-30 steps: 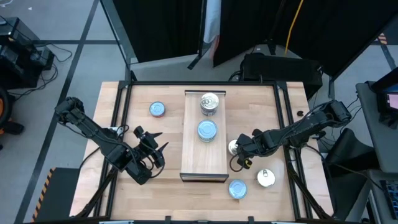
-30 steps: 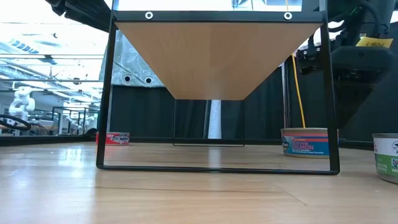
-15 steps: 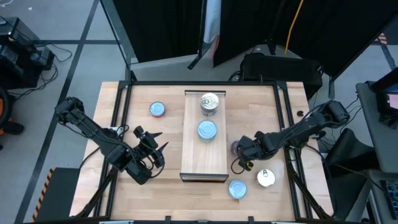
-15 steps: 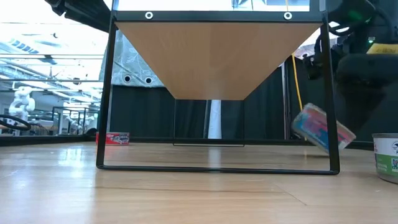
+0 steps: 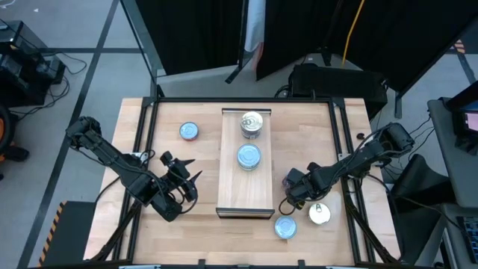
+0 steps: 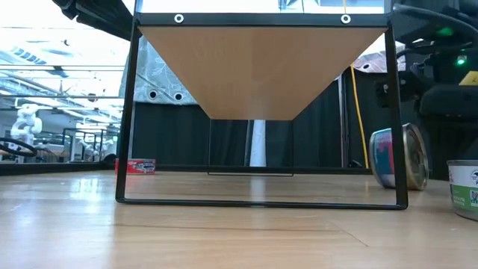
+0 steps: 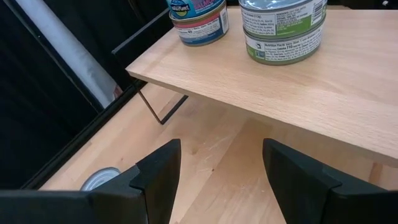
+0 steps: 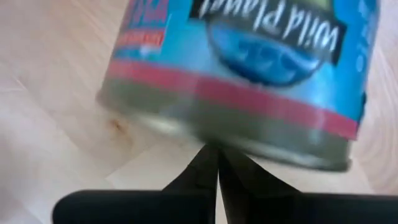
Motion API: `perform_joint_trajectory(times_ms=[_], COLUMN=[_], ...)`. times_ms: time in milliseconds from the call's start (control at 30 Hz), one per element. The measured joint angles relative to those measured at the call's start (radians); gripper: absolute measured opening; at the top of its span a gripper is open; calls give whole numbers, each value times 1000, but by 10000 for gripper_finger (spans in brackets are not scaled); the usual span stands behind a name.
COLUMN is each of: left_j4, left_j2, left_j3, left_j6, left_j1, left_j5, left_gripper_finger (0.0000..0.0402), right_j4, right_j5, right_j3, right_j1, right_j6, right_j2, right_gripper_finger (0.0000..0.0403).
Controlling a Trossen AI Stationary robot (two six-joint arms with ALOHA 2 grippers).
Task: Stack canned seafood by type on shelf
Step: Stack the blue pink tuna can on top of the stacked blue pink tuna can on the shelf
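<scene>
The shelf (image 5: 245, 187) is a long light-wood board on a black frame, seen from below in the low view (image 6: 261, 67). It carries a stack of two silver-topped tins (image 5: 252, 123) and a blue-topped stack of two tins. My right gripper (image 5: 290, 191), shut, stands right of the shelf over a blue-labelled tin (image 8: 249, 74), which stands tipped up on its edge (image 6: 399, 157) on the table. My left gripper (image 5: 183, 176) hangs open left of the shelf, with nothing between its fingers (image 7: 217, 180). My right gripper comes from above, pointing steeply down. Its shut fingertips (image 8: 214, 163) meet the tin at its silver rim (image 8: 214, 138). The tin is not pinched. It rests on its edge on the table, tilted, with its flat face turned sideways.
Loose tins lie on the table: a blue-and-red one (image 5: 190, 131) at the far left, a blue one (image 5: 285, 226) and a white one (image 5: 320, 214) near the front right. The shelf's black frame legs (image 6: 396, 112) stand close to the tipped tin.
My right gripper has moved down and toward the table's near edge, staying shut. The tin beside it lay flat a second ago. It then tilted and now stands up on its edge.
</scene>
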Motion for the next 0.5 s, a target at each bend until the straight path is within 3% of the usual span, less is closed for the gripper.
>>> perform_joint_trajectory(times_ms=[167,300,500], left_j4=[-1,-1,-2], left_j2=[0,0,0], left_j3=[0,0,0], left_j6=[0,0,0], left_j1=[0,0,0], left_j5=[0,0,0], left_gripper_finger=[228,228,228], right_j4=[-25,-94,-263], right_j5=[15,-57,-90], right_j3=[1,38,196], right_j1=[38,50,60], right_j6=[22,-4,-206], right_j2=[-13,-68,-165], right_gripper_finger=[6,6,33])
